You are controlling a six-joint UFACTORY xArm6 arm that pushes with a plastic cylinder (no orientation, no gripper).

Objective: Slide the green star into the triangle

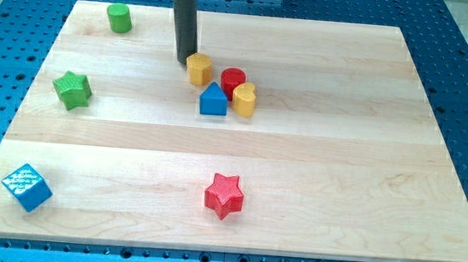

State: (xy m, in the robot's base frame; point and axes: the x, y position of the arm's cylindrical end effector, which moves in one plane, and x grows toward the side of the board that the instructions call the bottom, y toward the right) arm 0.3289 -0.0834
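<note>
The green star (72, 90) lies near the board's left edge, at mid height. The blue triangle (212, 99) sits near the board's centre top, in a cluster with a yellow hexagon (199, 68), a red cylinder (233, 81) and a yellow rounded block (245, 100). My tip (184, 61) is at the cluster's upper left, right beside the yellow hexagon's left side. The star is far to the left of the tip and the triangle, and apart from both.
A green cylinder (119, 17) stands at the top left. A blue cube (26, 187) lies at the bottom left corner. A red star (224, 195) lies at bottom centre. The wooden board (366, 158) is bordered by a blue perforated table.
</note>
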